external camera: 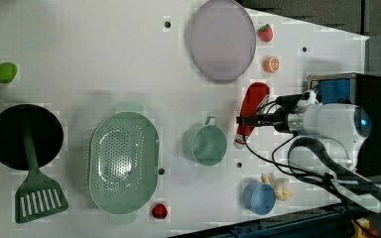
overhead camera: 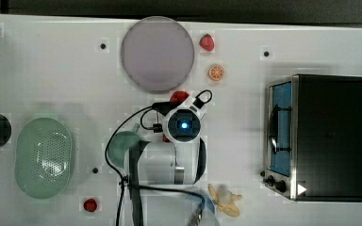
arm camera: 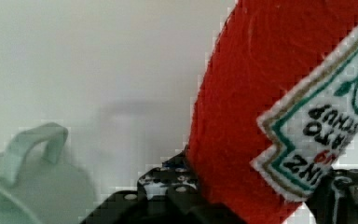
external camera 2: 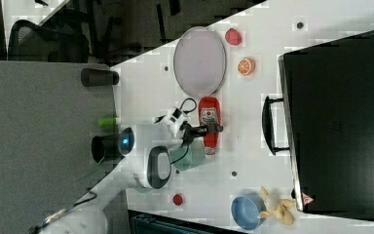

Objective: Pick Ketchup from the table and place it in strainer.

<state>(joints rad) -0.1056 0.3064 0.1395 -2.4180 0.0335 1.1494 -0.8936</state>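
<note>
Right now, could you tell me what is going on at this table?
A single robot arm has its gripper closed on the Ketchup, a red bottle held just above the white table between the grey-lilac plate and the green cup. In the wrist view a finger sits on either side of the bottle. The bottle has just been lifted. The strainer sits empty further to the left view's left, beyond the cup.
</note>
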